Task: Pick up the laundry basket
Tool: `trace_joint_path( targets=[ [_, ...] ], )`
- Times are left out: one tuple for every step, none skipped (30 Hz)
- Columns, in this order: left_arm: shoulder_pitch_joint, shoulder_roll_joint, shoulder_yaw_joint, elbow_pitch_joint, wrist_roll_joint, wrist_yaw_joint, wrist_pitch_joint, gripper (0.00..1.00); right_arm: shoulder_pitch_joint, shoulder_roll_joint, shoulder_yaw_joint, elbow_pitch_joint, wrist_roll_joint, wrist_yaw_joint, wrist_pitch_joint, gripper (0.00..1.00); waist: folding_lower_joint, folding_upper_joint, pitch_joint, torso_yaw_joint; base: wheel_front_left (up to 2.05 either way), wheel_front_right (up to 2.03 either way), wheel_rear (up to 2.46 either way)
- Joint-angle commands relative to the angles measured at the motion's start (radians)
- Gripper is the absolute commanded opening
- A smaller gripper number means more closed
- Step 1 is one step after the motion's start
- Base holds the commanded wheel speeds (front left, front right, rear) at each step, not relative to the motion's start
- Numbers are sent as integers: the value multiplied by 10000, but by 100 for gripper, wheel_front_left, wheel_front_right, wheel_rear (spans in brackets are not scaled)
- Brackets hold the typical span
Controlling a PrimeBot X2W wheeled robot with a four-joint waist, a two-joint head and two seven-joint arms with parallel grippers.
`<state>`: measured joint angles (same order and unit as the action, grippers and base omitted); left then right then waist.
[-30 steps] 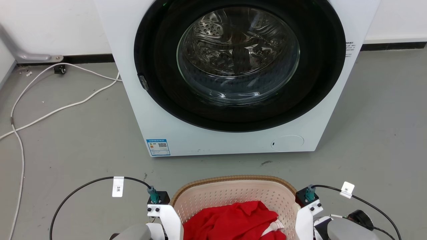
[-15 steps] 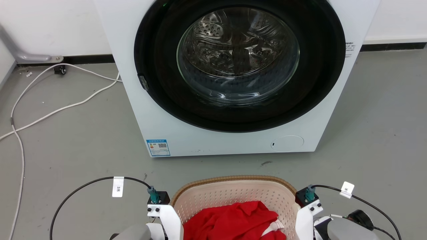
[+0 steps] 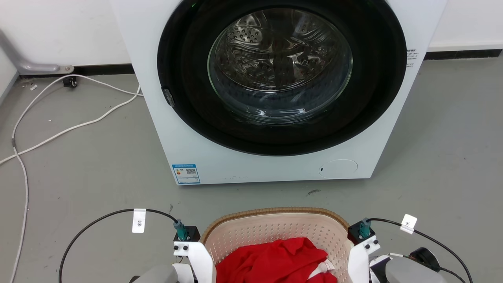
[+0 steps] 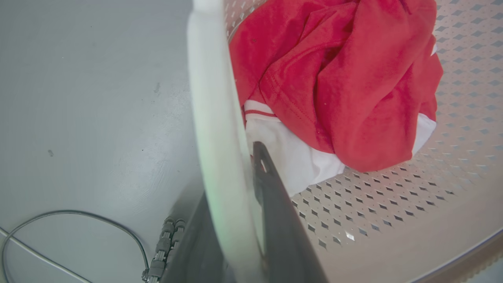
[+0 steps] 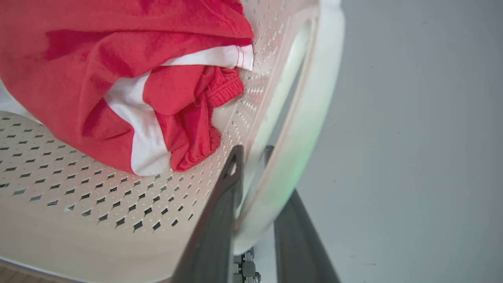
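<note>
The laundry basket, cream with a brown woven-look rim, sits low in the head view between my two wrists, holding a red and white garment. In the left wrist view my left gripper is shut on the basket's white side handle, one dark finger inside the perforated wall and one outside. In the right wrist view my right gripper is shut on the opposite white handle, its fingers straddling it beside the basket wall.
A white front-loading washer with a round glass door stands just beyond the basket. White cables trail over the grey floor at the left. Black cables loop from each wrist.
</note>
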<state>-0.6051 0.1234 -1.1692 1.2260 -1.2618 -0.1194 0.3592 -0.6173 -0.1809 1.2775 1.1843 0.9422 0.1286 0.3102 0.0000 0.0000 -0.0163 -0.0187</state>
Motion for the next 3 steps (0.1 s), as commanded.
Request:
trace_joint_path(
  targets=[
    [-246, -253, -23, -218, -53, -194, -54, 0, 17, 217, 63, -179, -57, 39, -2, 0, 0, 0, -1, 2, 0, 0, 0],
    [-246, -252, -33, -215, -63, -194, -55, 0, 21, 217, 62, -182, -60, 39, -1, 0, 0, 0, -3, 4, 0, 0, 0],
    [-244, -253, -42, -212, -80, -194, -58, 0, 27, 217, 60, -186, -63, 39, 2, 0, 0, 0, -5, 5, 0, 0, 0]
  ],
)
